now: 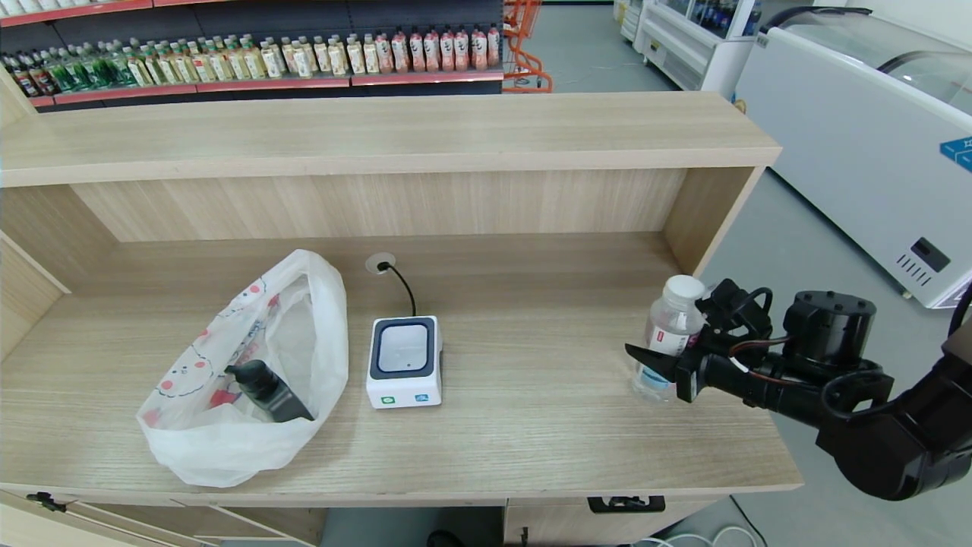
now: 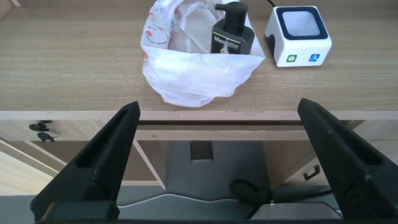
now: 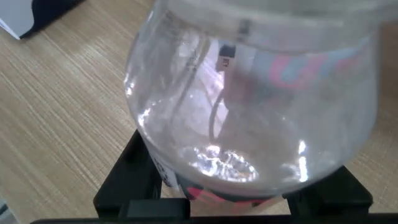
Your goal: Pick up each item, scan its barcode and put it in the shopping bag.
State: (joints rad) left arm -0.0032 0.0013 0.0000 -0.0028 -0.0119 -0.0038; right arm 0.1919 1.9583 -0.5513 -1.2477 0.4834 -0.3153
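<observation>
A clear water bottle (image 1: 673, 325) with a white cap and red label stands at the right end of the wooden counter (image 1: 531, 425). My right gripper (image 1: 668, 366) is shut on its lower half; up close the water bottle (image 3: 249, 106) sits between the black fingers (image 3: 127, 183). A white shopping bag (image 1: 197, 433) lies open at the left, with a black pump bottle (image 1: 267, 391) inside. The white scanner (image 1: 405, 362) stands beside it. My left gripper (image 2: 217, 162) hangs open in front of the counter, facing the shopping bag (image 2: 186, 78), pump bottle (image 2: 231, 37) and scanner (image 2: 298, 36).
The scanner's black cable (image 1: 402, 289) runs back to a hole (image 1: 380, 264) in the counter. A raised wooden ledge (image 1: 380, 137) and side walls enclose the back and both ends. Bare counter lies between the scanner and the water bottle. A white freezer (image 1: 866, 137) stands to the right.
</observation>
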